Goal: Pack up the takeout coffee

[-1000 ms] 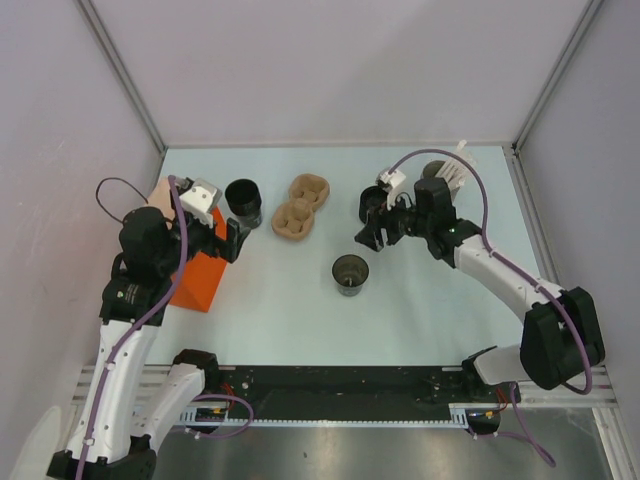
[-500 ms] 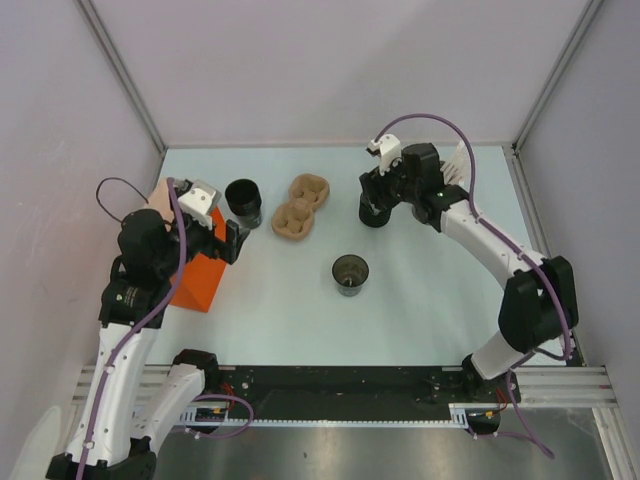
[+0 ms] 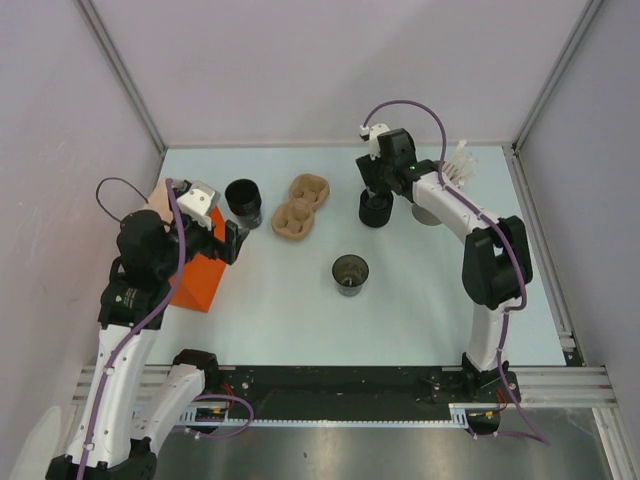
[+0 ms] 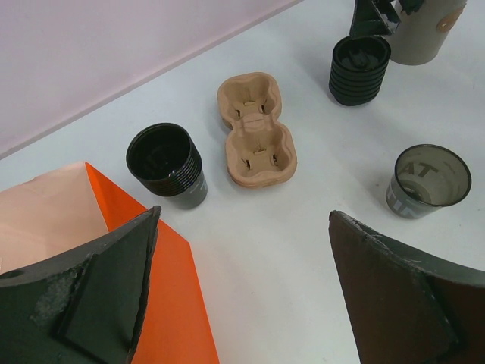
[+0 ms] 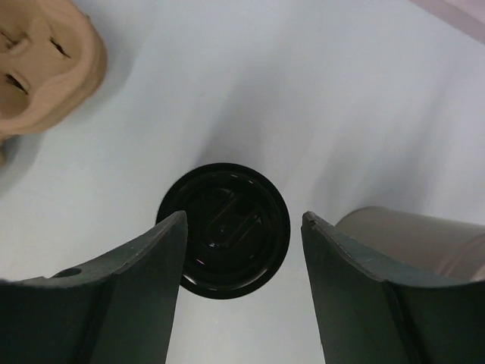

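Three lilac walls, pale table, takeout coffee upright near back edge

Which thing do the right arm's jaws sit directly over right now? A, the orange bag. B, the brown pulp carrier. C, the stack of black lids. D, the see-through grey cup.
C: the right wrist view looks straight down on the stack of black lids, framed between the right arm's open jaws, with the pulp carrier off to one side.
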`<state>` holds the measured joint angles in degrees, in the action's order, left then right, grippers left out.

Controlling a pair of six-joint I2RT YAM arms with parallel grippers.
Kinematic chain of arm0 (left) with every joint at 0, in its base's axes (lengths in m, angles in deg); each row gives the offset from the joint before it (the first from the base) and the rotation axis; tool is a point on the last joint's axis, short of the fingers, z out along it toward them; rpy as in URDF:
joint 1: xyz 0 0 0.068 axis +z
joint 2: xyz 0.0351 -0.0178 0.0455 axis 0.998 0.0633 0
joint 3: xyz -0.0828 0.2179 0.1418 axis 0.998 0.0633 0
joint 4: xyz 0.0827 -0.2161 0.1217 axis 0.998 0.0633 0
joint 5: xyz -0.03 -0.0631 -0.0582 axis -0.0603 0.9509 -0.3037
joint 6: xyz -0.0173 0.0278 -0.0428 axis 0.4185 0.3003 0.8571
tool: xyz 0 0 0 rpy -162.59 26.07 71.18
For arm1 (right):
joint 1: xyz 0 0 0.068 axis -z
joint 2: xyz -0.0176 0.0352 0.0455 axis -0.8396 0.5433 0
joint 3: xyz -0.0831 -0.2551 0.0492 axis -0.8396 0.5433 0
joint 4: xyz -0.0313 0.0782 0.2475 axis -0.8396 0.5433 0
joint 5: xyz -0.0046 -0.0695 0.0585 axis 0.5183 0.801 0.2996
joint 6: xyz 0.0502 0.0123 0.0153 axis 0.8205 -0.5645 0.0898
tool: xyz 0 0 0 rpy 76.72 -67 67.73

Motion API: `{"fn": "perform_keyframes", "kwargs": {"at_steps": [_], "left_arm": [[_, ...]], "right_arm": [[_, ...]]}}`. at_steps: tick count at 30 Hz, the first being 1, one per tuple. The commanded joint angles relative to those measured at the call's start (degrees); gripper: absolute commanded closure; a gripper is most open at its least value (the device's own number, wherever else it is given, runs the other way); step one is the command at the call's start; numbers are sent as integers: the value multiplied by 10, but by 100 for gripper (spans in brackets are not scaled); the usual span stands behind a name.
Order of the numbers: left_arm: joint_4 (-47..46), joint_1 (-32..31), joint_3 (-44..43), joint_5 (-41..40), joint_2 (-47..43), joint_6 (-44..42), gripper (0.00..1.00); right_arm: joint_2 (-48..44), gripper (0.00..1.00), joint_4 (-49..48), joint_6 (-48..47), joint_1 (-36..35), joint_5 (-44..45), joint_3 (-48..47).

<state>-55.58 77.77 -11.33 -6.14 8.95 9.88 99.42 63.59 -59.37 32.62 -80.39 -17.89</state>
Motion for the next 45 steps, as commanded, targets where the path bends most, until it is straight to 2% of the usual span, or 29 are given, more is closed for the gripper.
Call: {"fn": "perform_keyframes", "kwargs": {"at_steps": [1, 25, 30, 37, 45], "left_arm": [[-13, 4, 3, 9, -6, -1, 0], [-13, 4, 0, 10, -2, 1, 0], [-13, 5, 0, 11, -1, 1, 0], [-14, 7, 3, 11, -1, 1, 0], [-14, 10, 3, 12, -5, 2, 0]], "right_arm": [[22, 35, 42, 16, 2, 41, -42], [67, 51, 78, 29, 21, 33, -50], [65, 52, 76, 35, 26, 22, -48], [3, 49, 51, 31, 24, -24, -35], [-27, 46, 56, 13, -20, -36, -35]]}}
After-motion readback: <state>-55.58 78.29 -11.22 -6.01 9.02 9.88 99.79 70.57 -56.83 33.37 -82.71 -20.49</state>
